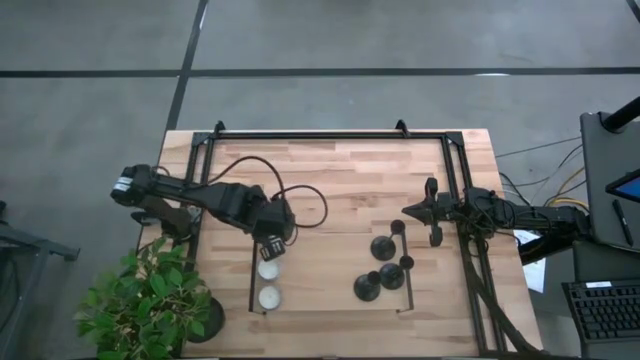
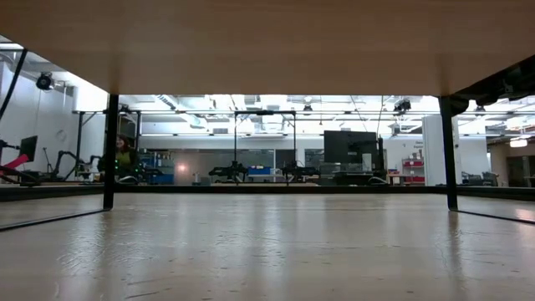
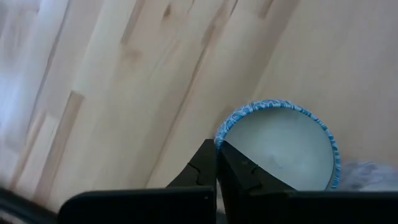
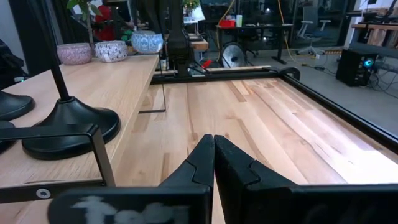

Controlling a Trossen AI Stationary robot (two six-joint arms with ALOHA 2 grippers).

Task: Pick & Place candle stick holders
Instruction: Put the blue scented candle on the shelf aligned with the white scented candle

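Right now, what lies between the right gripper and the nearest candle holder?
Only bare wood. In the high view the shut right gripper points past the candle holders, which stand just beside it, nothing between.

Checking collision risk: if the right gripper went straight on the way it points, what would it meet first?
Probably nothing soon: the right gripper, jaws shut, points across bare table. The candle holders sit off to one side; the left arm stands far ahead.

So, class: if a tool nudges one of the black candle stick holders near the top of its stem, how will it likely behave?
The candle stick holder has a wide domed base, so it probably slides before tipping. Its thin stem likely stays stiff, being metal-looking. Pushed high up, it may still topple toward the neighbouring holders.
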